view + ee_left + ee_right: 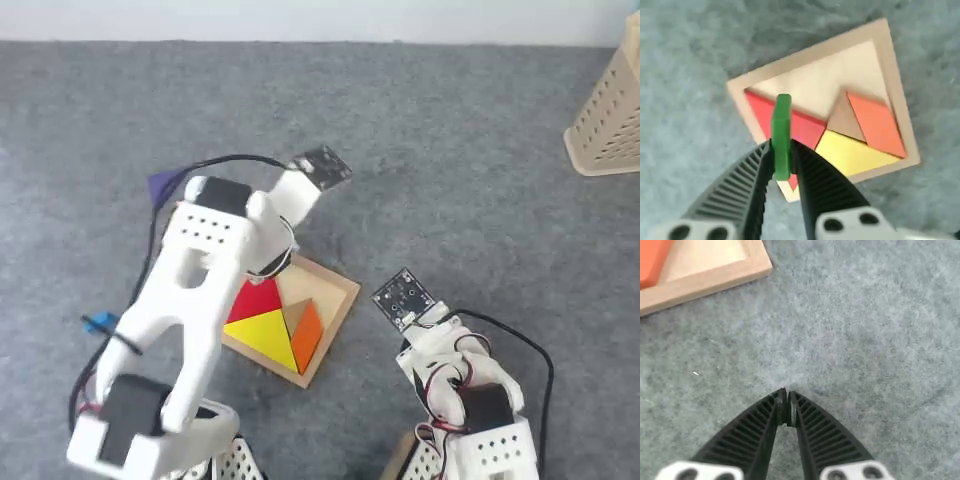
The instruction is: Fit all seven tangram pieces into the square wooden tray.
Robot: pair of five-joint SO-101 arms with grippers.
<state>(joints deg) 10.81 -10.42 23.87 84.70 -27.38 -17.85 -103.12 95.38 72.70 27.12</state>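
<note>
- Left wrist view: the green piece stands on edge, clamped in the left gripper above the red piece in the tray.
- High view: the left arm covers the tray's far-left side.
- The right gripper is pinched together over the grey mat, off a tray corner.
- A beige basket stands at the mat's far right edge.

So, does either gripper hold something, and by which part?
The left gripper holds a green piece on edge, pinched by its flat faces near one end, over the tray. The right gripper is shut on nothing.
</note>
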